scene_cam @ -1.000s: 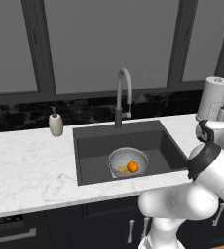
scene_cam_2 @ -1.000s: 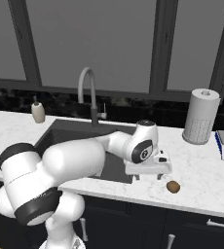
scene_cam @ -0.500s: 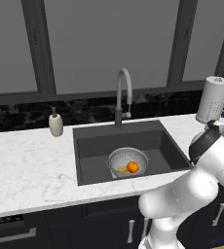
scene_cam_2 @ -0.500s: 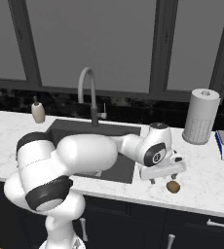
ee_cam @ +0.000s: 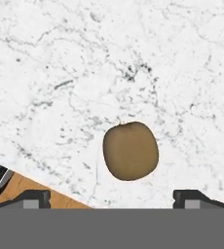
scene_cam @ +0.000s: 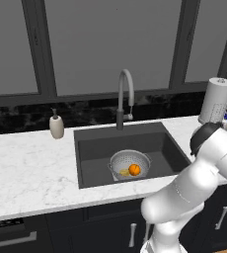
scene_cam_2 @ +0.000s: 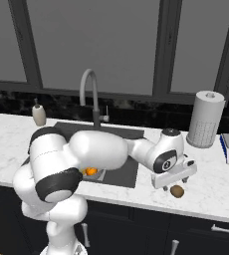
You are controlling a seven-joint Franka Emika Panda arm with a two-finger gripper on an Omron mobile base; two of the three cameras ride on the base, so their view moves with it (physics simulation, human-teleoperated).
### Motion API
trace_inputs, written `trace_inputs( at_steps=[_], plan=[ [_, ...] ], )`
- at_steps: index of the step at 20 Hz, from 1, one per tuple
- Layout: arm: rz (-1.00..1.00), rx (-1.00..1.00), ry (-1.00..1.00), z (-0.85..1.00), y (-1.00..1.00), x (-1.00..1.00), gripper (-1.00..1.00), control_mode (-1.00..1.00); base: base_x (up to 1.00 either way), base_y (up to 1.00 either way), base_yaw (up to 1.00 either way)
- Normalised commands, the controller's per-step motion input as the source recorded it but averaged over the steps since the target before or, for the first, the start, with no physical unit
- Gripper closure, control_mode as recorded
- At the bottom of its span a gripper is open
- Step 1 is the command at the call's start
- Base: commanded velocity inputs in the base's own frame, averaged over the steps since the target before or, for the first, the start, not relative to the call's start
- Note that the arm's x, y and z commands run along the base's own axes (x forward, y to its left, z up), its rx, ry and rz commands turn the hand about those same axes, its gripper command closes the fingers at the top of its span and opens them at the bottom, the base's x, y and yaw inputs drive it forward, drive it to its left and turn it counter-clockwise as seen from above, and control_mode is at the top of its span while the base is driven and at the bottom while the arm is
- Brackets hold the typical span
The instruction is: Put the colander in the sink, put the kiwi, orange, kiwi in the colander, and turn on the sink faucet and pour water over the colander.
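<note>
Swinging rightward since earlier, the claw now hovers wide open and empty over the kiwi.

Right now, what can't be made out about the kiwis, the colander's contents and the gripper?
- Colander, left base view: beside the orange, a yellowish patch too small to identify.
- Right base view: the arm hides most of the sink.
- Gripper, hand view: fingertips visible above the grey band; wide apart over the kiwi.
</note>
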Motion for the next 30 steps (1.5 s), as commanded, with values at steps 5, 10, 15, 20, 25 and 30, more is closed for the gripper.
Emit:
trace_inputs(
  at_steps=[5, 10, 15, 20, 25, 30],
  plan=[
    [0.09, 0.00, 0.03, -0.16, -0.09, 0.23, -1.00, -1.00, 0.00, 0.00, 0.00],
    [0.02, 0.00, 0.08, -0.23, -0.02, 0.07, -1.00, -1.00, 0.00, 0.00, 0.00],
    [0.00, 0.00, 0.12, -0.20, -0.01, -0.01, -1.00, -1.00, 0.00, 0.00, 0.00],
    [0.00, 0.00, 0.06, -0.14, 0.00, 0.00, -1.00, -1.00, 0.00, 0.00, 0.00],
    [0.00, 0.00, 0.01, -0.13, -0.07, 0.00, -1.00, -1.00, 0.00, 0.00, 0.00],
    [0.00, 0.00, 0.00, -0.12, -0.04, 0.00, -1.00, -1.00, 0.00, 0.00, 0.00]
  ],
)
